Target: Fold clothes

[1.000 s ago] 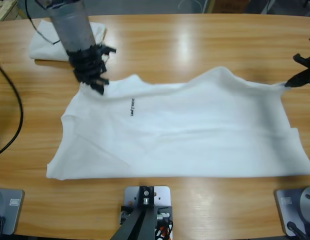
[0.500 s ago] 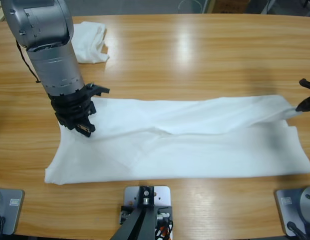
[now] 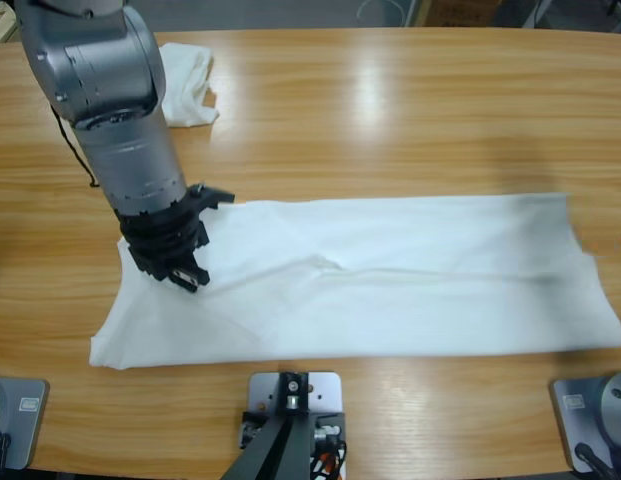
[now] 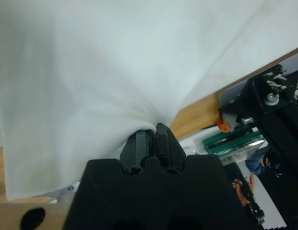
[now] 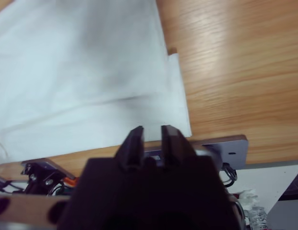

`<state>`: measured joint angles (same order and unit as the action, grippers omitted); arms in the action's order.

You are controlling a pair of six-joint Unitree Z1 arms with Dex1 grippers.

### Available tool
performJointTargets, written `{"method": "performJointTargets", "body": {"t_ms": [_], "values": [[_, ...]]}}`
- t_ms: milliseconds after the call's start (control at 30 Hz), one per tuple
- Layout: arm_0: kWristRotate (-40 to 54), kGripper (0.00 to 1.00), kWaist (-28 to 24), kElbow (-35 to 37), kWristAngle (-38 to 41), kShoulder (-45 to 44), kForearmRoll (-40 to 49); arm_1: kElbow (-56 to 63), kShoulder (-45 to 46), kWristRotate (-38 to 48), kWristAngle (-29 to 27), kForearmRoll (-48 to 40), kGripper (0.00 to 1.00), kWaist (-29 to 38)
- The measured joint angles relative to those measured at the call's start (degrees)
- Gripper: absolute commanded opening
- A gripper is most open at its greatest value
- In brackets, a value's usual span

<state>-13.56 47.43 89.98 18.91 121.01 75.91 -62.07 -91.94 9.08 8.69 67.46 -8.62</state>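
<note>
So here's what you've got around the job: a long wooden surface (image 3: pixel 390 120), warm orange-brown with the grain running lengthwise, and two pale glare streaks on it up around 12 o'clock. Past the far edge there's a strip of grey floor (image 3: pixel 270 12) at 12 o'clock. A brown box-looking thing (image 3: pixel 460 10) peeks in at 1 o'clock, can't tell you more than that. In the left wrist view, a green circuit board (image 4: pixel 230 141) sits just under the surface's edge at about 3 o'clock, with a small orange bit (image 4: pixel 224 125) right above it.
</note>
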Motion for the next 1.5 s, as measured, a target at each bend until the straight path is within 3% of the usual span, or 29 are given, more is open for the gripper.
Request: {"method": "performJointTargets", "body": {"t_ms": [100, 167, 200, 767, 867, 967, 1067, 1233, 1500], "values": [[-0.1, 0.009, 0.1, -0.9, 1.4, 0.0, -0.1, 0.0, 0.2, 1.1, -1.8, -0.3, 1.000, 0.0], [-0.1, 0.931, 0.1, -1.9, 1.7, -0.2, 0.0, 0.0, 1.2, 1.3, -2.0, -0.5, 1.000, 0.0], [-0.1, 0.994, 0.2, -2.3, 1.7, -0.4, 0.1, 0.0, 2.0, 1.4, -2.0, -0.6, 1.000, 0.0], [-1.0, 0.997, 0.2, -3.1, -8.1, -8.1, 3.8, 0.0, 6.1, 0.2, 5.0, -3.0, 1.000, 2.2], [-4.5, 0.974, 0.2, -3.2, -11.9, -8.2, 1.6, 0.1, 6.8, 1.0, 5.0, -3.2, 1.000, 2.2], [-7.9, 0.831, 0.5, -5.3, -14.7, -8.7, -1.9, 1.3, 8.6, 3.4, 7.8, -5.7, 1.000, 2.2], [-10.2, 0.815, 1.6, -10.2, -16.3, -10.1, -7.2, 3.0, 10.0, 4.3, 10.5, -8.0, 1.000, 2.2], [0.5, 0.761, 2.0, -16.0, -16.7, -11.3, -15.6, 5.9, 10.8, 4.4, 11.0, -10.3, 1.000, 2.2], [12.0, 0.724, -3.5, -12.1, -11.3, -10.4, -18.4, 7.7, 10.8, 4.4, 11.0, -11.7, 1.000, 2.2]]}}
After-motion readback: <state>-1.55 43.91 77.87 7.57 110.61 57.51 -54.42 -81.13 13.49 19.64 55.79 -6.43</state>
